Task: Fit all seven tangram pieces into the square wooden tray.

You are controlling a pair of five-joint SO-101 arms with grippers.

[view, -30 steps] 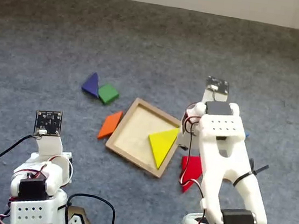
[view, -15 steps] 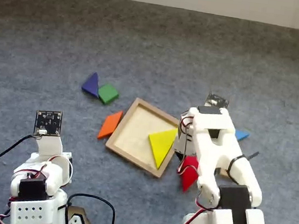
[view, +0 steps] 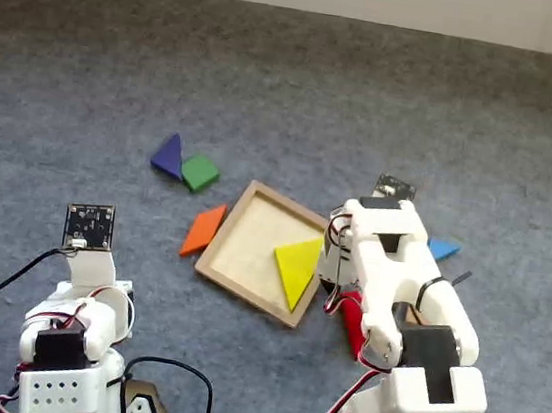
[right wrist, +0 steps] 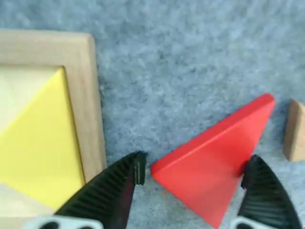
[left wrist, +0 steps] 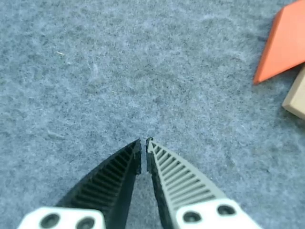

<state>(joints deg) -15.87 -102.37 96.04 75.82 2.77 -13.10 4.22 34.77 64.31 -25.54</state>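
Grey carpet (view: 300,89) covers the table. Square wooden tray (view: 225,227) lies rotated near the middle, the yellow triangle (view: 299,263) flat inside it against the rim nearest the right arm. Outside the tray: orange piece (view: 203,229) just beside its far-left rim, green square (view: 200,172) and dark blue triangle (view: 168,155) touching each other further out, light blue piece (view: 442,249) beyond the right arm. Red triangle (right wrist: 214,162) lies on the carpet just beside the tray, and a pale wooden piece (right wrist: 294,130) sits near it. Right gripper (right wrist: 196,167) is low over the carpet, fingers spread to either side of the red triangle; they do not grip it yet. Left gripper (left wrist: 144,143) hangs over bare carpet, fingertips together, nothing between them, well apart from the orange piece.
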